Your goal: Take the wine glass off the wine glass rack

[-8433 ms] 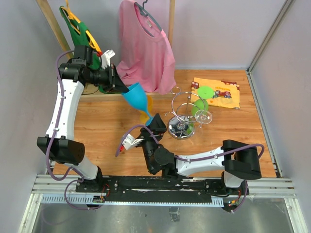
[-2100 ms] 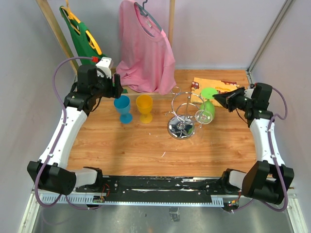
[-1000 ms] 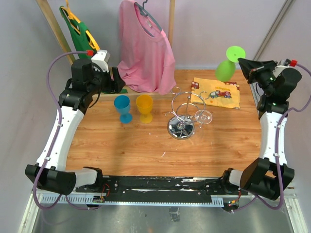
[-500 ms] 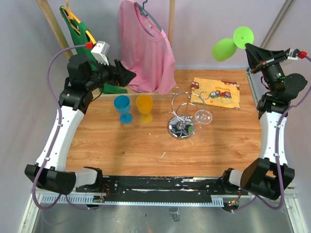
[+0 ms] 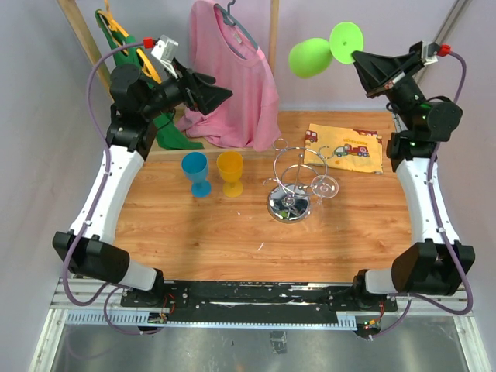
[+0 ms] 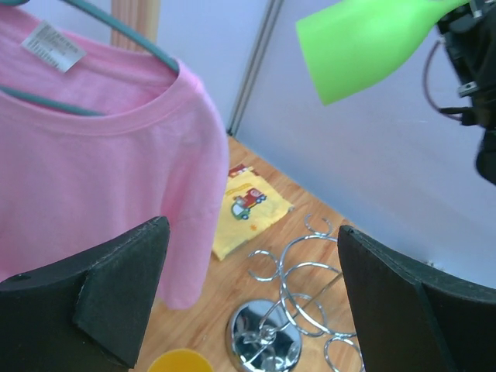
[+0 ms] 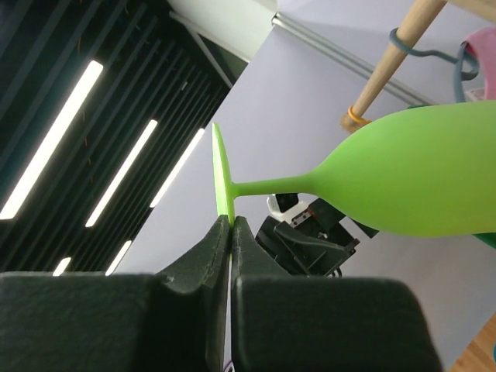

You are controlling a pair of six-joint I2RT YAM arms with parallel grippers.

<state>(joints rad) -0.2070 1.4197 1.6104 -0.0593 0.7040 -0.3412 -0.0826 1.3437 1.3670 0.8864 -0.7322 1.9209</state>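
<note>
Up and inward since a second ago. In the right gripper point(image 5: 358, 56): pinched almost fully closed on the thin round foot of the lime-green plastic wine glass point(image 5: 310, 56), carried on its side, stem level, bowl reaching out ahead of the fingertips toward the left arm. Two seconds back, low and just beside the small shiny silver wire wine glass rack point(image 5: 291, 186); now high in the air, with that rack well below and ahead of the gripper.

Off the rack already, judging by the open air all round the glass. Left to do, by that reading: bring down and stand somewhere steady.

As for the left gripper point(image 5: 225, 93): raised and swung round too, spread wide, holding nothing, aimed toward the green bowl ahead and above. Below it, on one loop of the rack, a clear glass wine glass point(image 5: 325, 187), untouched and perhaps next.
</note>
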